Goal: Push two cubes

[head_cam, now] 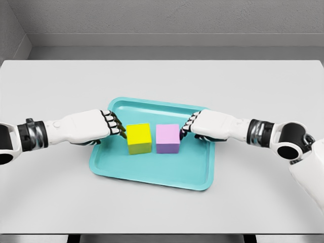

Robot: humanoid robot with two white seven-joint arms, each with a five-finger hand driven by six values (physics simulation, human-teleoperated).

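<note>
White table (162,76), grey walls (167,17)

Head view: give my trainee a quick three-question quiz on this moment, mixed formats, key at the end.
1. True or false: the yellow cube and the pink cube sit on the teal tray.
2. Which hand is beside the pink cube: A left hand, B right hand?
3. Fill in: between the two cubes there is a narrow ____.

Key: 1 true; 2 B; 3 gap.
</note>
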